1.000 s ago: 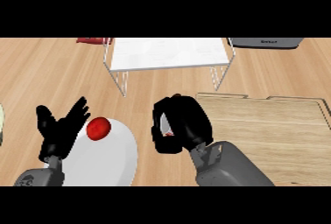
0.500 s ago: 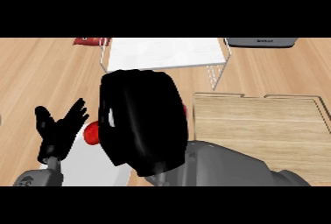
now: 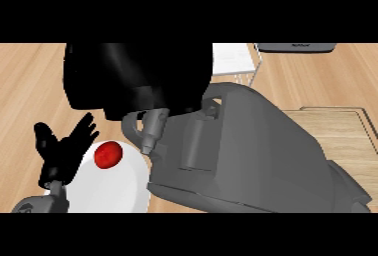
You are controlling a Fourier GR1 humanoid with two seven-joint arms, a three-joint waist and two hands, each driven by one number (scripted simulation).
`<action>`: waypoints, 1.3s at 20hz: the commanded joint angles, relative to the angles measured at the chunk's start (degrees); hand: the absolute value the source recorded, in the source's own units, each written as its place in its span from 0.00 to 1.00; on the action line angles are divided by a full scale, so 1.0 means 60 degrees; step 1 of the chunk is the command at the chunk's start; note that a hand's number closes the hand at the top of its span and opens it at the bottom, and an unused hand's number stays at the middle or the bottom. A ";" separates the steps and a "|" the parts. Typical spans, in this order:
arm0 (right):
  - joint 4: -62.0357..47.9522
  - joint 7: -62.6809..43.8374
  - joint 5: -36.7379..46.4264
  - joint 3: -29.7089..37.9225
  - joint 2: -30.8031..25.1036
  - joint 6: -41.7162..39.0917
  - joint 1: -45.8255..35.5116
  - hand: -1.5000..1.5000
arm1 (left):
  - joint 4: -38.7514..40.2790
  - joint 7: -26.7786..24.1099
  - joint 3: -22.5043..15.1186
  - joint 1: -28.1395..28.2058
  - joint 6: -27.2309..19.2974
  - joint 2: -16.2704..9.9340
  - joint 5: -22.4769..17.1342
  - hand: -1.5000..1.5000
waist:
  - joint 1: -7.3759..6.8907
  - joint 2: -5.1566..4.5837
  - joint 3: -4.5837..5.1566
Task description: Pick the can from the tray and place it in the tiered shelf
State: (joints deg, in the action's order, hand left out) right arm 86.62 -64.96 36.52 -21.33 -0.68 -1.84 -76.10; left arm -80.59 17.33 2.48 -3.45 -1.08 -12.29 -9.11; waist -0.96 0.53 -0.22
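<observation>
Close before the head view, right robot hand (image 3: 133, 75) risen (now hiding the shelf (image 3: 235, 60))

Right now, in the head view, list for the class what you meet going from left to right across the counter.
Left hand, open and resting → red object on the white plate → right hand, raised close to the view → wooden tray.

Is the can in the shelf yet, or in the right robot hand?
Cannot tell. The right robot hand and forearm block most of the shelf; no can shows.

Light wooden counter (image 3: 29, 85)
</observation>
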 commanded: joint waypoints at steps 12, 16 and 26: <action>-0.4370 0.1424 -0.0383 0.2930 -0.0709 -0.0557 -0.2644 1.00 | 0.0587 0.0078 0.0018 -0.0278 -0.0105 0.0200 0.0218 0.50 | 0.0040 -0.0122 0.0049; -0.5567 0.2986 -0.0392 0.3050 -0.1181 -0.0549 -0.2424 1.00 | 0.0797 -0.0164 0.0078 -0.0112 0.0279 0.0134 0.0073 0.50 | -0.0022 -0.0170 0.0053; -0.7939 0.4450 0.0366 0.3026 -0.0734 0.0728 -0.2520 1.00 | 0.0168 0.0262 -0.0058 0.0141 0.0092 0.0208 0.0242 0.50 | -0.0123 -0.0166 0.0048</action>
State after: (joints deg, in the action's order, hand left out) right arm 43.38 -40.22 36.86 -2.88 -7.12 -1.30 -91.40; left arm -80.66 15.82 3.25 -3.82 0.10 -11.68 -8.48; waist -1.63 -0.27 -0.22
